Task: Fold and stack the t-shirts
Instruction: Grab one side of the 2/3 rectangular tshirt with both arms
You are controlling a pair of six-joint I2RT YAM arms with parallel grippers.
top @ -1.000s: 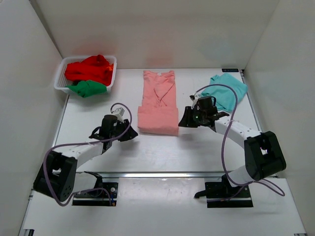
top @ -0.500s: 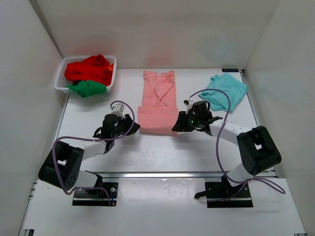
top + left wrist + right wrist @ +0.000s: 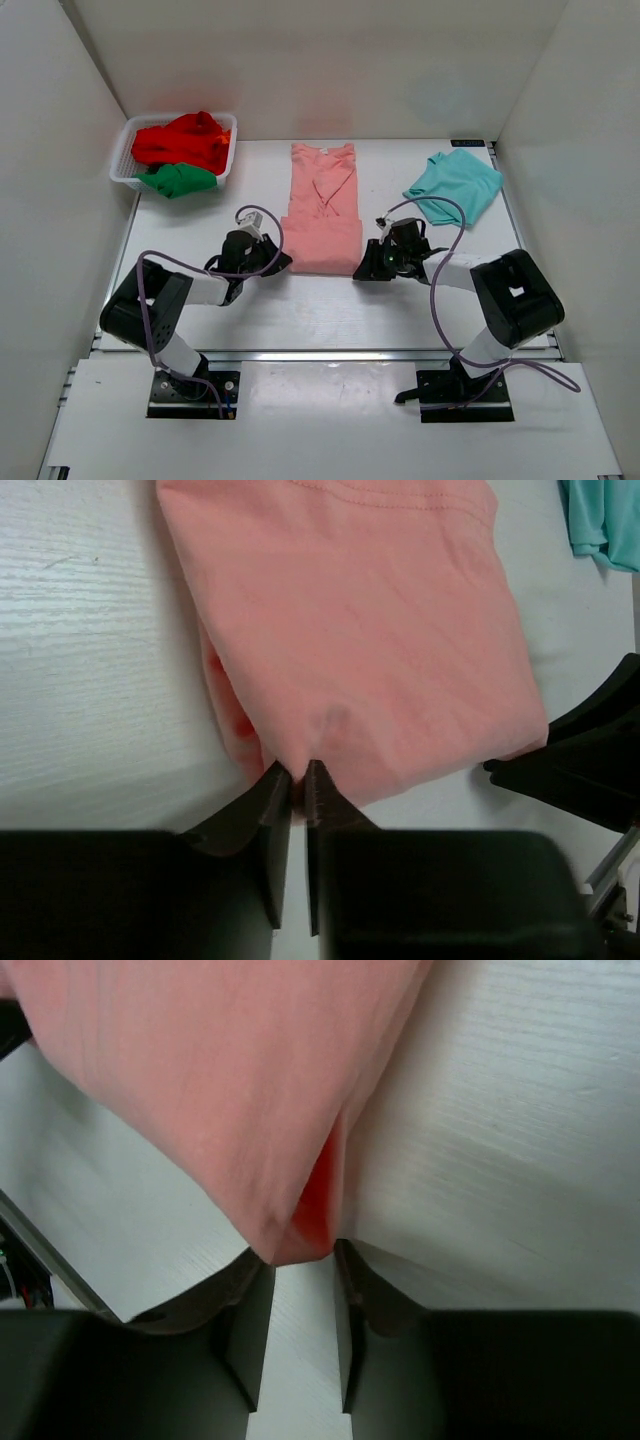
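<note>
Salmon-pink t-shirt (image 3: 322, 215) lies lengthwise mid-table (image 3: 300, 310), folded narrow, collar at the far end. Left gripper (image 3: 298, 770) pinches its near-left corner, jaws almost together on the fabric edge. Right gripper (image 3: 295, 1255) is part open at the near-right corner, with table showing through the narrow gap between its fingers. Light teal t-shirt (image 3: 455, 185) sits far right, apart. Red t-shirt (image 3: 185, 140) and green t-shirt (image 3: 178, 180) are heaped in the white mesh basket (image 3: 121, 160) — far left.

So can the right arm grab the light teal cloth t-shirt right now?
Probably yes. The right gripper looks part open at a near corner of the salmon-pink folded t-shirt. The light teal t-shirt lies nearby with nothing between, so it likely could.
</note>
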